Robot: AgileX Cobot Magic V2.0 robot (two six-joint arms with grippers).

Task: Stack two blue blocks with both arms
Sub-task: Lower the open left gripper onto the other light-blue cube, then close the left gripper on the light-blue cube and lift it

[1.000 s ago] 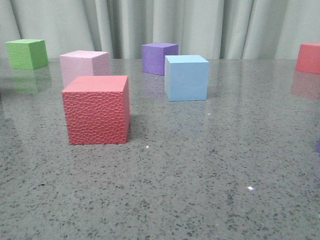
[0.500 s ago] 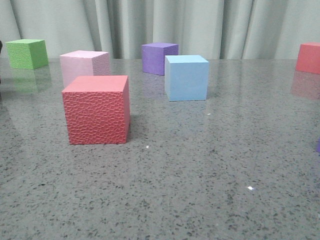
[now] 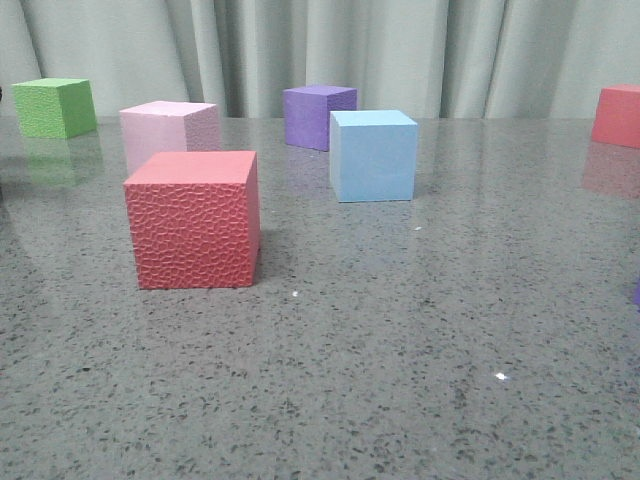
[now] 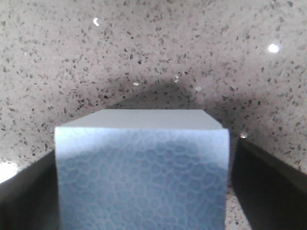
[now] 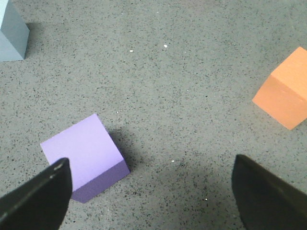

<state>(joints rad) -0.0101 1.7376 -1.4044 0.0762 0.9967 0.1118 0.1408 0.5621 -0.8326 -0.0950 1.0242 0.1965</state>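
Observation:
One light blue block (image 3: 373, 155) stands on the table right of centre in the front view, in front of the dark purple cube (image 3: 318, 115). Neither arm shows in that view. A second blue block (image 4: 141, 172) with a pebbled face fills the left wrist view. It sits between the fingers of my open left gripper (image 4: 144, 148). The left finger (image 4: 24, 191) lies against the block, and a sliver of table shows before the right finger (image 4: 268, 187). My right gripper (image 5: 151, 163) hangs open over bare table. A pale blue block's corner (image 5: 10, 28) shows far from it.
A red textured cube (image 3: 195, 220) stands front left, with a pink cube (image 3: 168, 130) and a green cube (image 3: 55, 107) behind it. Another red cube (image 3: 617, 115) sits far right. A lilac cube (image 5: 84, 155) lies by my right gripper's finger, an orange cube (image 5: 285, 91) farther off.
A dark shape at the front view's left edge half a second ago has almost gone. No block in that view has moved.

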